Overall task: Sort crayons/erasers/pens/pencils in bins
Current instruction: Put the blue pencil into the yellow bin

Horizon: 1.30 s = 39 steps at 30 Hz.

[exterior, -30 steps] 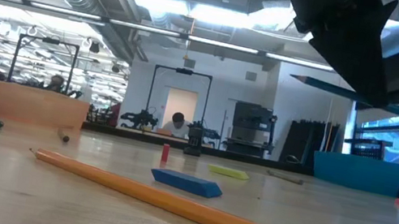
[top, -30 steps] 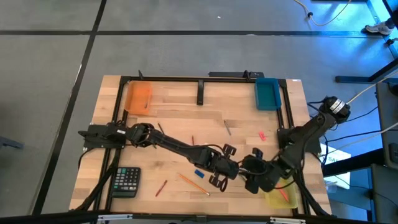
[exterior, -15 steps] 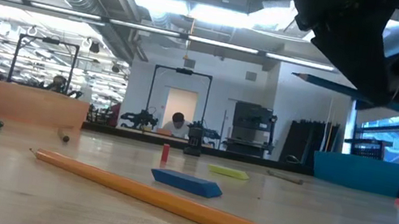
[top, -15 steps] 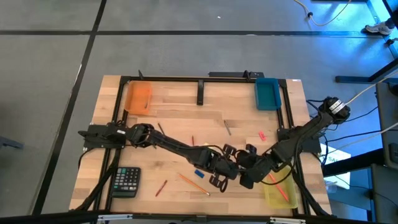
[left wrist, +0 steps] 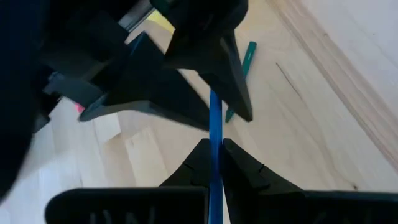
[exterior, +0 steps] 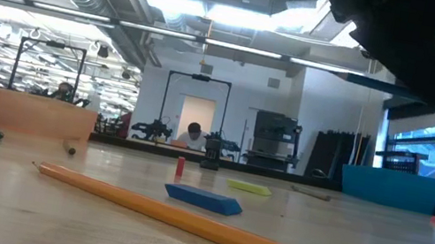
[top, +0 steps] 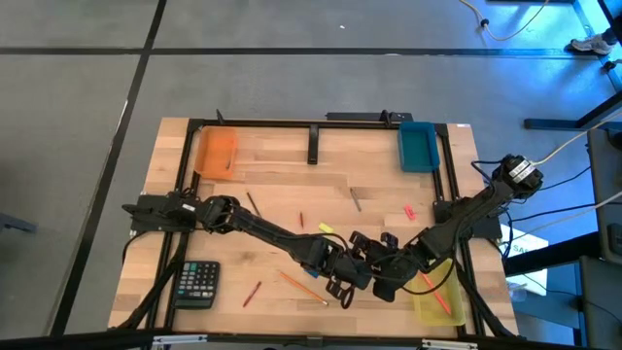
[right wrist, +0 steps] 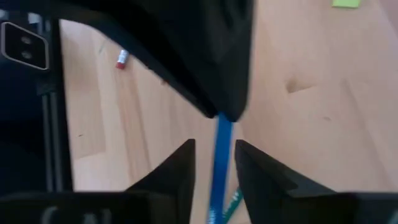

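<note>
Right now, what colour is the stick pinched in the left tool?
Blue. The thin stick in the left tool shows best in the left wrist view.

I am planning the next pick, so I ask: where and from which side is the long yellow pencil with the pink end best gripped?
Grip the pencil at mid-shaft, coming from straight above, with the fingers across its length. It lies flat on the table, so nothing can get under it from the side. The blue eraser lies apart behind it.
</note>
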Available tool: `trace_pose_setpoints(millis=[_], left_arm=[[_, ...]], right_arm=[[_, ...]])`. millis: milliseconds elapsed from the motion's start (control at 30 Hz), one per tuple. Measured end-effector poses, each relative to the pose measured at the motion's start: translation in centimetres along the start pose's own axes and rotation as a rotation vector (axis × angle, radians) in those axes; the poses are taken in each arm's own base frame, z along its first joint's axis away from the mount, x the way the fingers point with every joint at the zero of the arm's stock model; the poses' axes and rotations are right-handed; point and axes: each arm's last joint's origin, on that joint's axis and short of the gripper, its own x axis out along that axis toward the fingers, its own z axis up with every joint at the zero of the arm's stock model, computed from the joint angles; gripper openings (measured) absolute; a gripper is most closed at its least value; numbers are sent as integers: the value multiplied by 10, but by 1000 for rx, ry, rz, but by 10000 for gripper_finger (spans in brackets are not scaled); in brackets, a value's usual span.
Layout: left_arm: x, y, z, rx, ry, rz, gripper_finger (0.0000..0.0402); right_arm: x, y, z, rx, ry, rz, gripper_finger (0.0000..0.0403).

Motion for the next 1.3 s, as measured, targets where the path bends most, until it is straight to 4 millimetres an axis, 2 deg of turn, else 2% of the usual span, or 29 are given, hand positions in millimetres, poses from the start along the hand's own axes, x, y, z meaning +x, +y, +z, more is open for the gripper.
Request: trace_pose_setpoints(millis=[200,367,467,567,667,800,867,1000,1200,1300], left_arm=[[0,1,1,-20,-10,0,16],[2,4,1,-32,-17,6,39],[1,6,-1,-36,6,32,62],[0,10,-4,-54,41,74,82],[-2,17,-6,-73,55,84,95],[1,24,-18,-88,147,60,102],[4,24,-23,-92,179,46,101],[4,26,-26,-89,208,43,101],[4,26,-28,-85,226,41,102],[4,28,-29,-96,227,46,101]], right_arm=[[0,0,-1,11,20,8,24],[-2,0,0,52,36,-7,37],[-10,1,4,82,57,-64,38],[-27,5,11,109,109,-142,24],[-51,13,17,150,155,-220,24],[-86,23,18,258,182,-311,28],[-99,27,13,317,179,-356,34],[-113,33,-7,451,229,-419,28],[-121,45,-40,604,304,-439,28],[-125,50,-55,669,400,-476,33]])
